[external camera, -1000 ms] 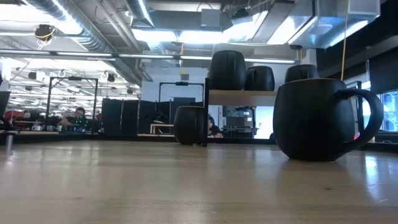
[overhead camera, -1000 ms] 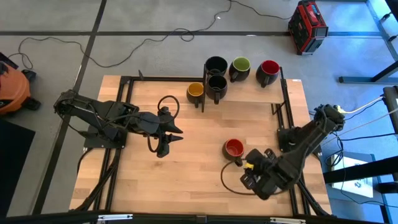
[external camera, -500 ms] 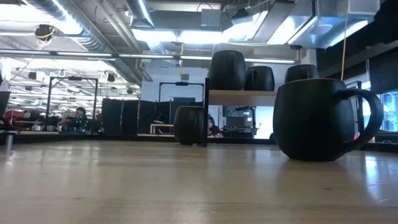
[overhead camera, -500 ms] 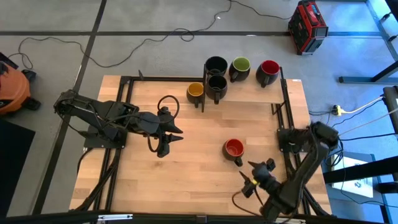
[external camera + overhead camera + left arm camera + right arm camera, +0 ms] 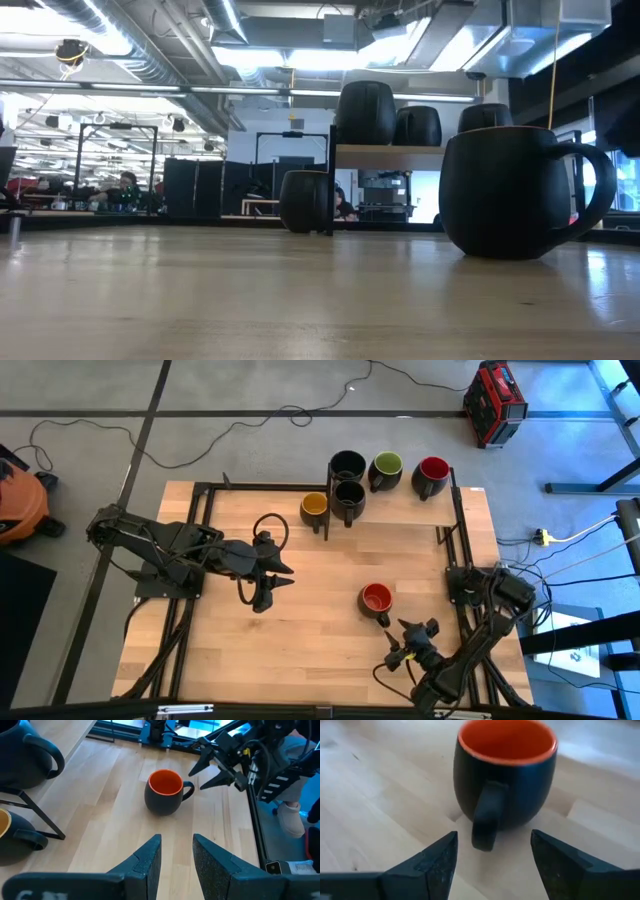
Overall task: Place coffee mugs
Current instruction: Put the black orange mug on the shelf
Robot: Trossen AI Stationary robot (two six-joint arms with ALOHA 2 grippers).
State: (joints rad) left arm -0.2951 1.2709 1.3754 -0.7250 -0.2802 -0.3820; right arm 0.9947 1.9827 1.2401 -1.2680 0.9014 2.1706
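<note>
An orange-red-lined dark mug [image 5: 376, 598] stands upright on its base on the table, right of centre, with its handle [image 5: 486, 818] pointing toward my right gripper [image 5: 414, 632]. That gripper is open, just short of the handle on the near-right side, touching nothing. My left gripper [image 5: 287, 578] hovers open near the table's middle, aimed at the same mug [image 5: 165, 790]. A raised shelf at the far edge carries a black mug [image 5: 347, 464], a green one [image 5: 387, 465] and a red one [image 5: 433, 468]. The yellow mug [image 5: 314, 506] and a second black one [image 5: 349, 493] sit beside them.
The rack's thin dark legs [image 5: 37, 817] stand on the far part of the table, near the yellow mug. Black frame rails [image 5: 458, 525] run along the table's left and right sides. Bare wood [image 5: 250, 650] lies left of and nearer than the orange-red mug.
My right gripper has come down toward the table by the orange-red mug's handle, with its arm folding in at the right side. The mug has stayed where it was, and my left arm has kept still.
</note>
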